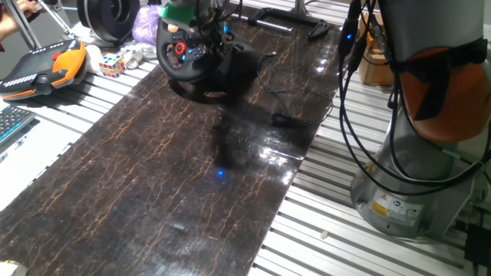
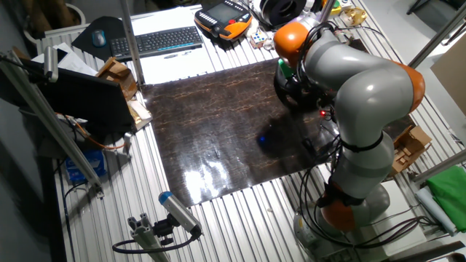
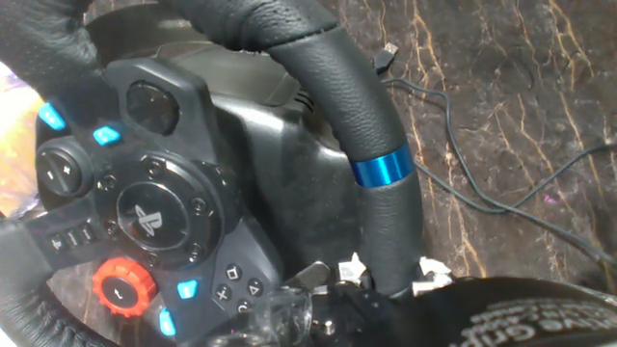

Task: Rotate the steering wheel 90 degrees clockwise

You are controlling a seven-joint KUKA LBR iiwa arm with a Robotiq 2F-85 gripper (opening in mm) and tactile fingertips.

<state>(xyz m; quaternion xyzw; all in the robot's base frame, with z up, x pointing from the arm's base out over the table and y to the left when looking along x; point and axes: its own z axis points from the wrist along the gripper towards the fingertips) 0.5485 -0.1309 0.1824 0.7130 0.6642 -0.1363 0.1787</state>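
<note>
My gripper (image 3: 386, 284) is open around the steering wheel (image 3: 342, 87) rim, by the blue band (image 3: 382, 169) — I should turn slowly, gripping tight.

A robotics lab. A dark marble-patterned mat (image 2: 218, 131) covers a slatted aluminium table (image 2: 240, 225). At 12 o'clock lie a keyboard (image 2: 156, 41) and an orange teach pendant (image 2: 224, 18); at 4 o'clock stands the grey robot arm (image 2: 364, 109), trailing cables.
</note>
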